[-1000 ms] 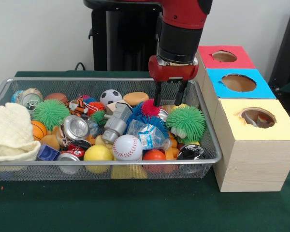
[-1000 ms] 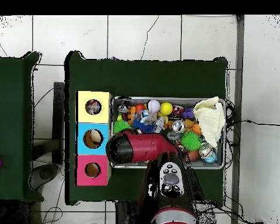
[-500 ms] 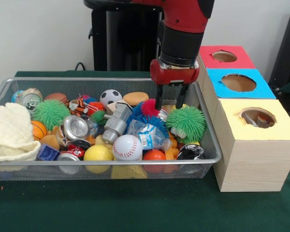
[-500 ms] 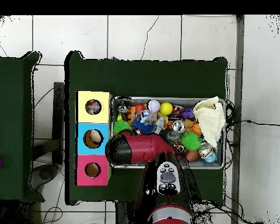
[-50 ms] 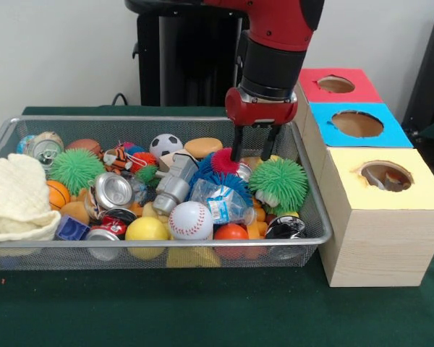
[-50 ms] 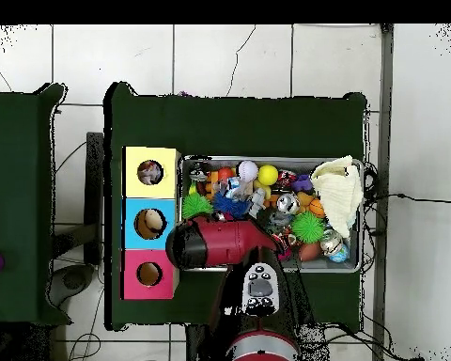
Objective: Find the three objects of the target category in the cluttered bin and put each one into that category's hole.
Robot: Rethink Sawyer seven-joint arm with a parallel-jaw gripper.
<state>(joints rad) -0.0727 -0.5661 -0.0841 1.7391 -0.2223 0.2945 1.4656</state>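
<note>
Note the red and blue spiky ball [image 5: 220, 168] in the wire bin [image 5: 315, 217], beside the green spiky ball [image 5: 278, 183]. Your gripper [image 5: 254, 148] hangs above it with fingers [image 5: 236, 144] spread apart, holding nothing; one fingertip is at the ball's red top. The three coloured hole boxes [image 5: 376, 202] stand beside the bin

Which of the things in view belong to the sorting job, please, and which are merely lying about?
Job in hand:
wire bin
pincer, open above the clutter
yellow box, blue box, red box, each with a hole

Lying about, target category unclear:
baseball
soccer ball
green spiky ball
crushed can
cream cloth
</note>
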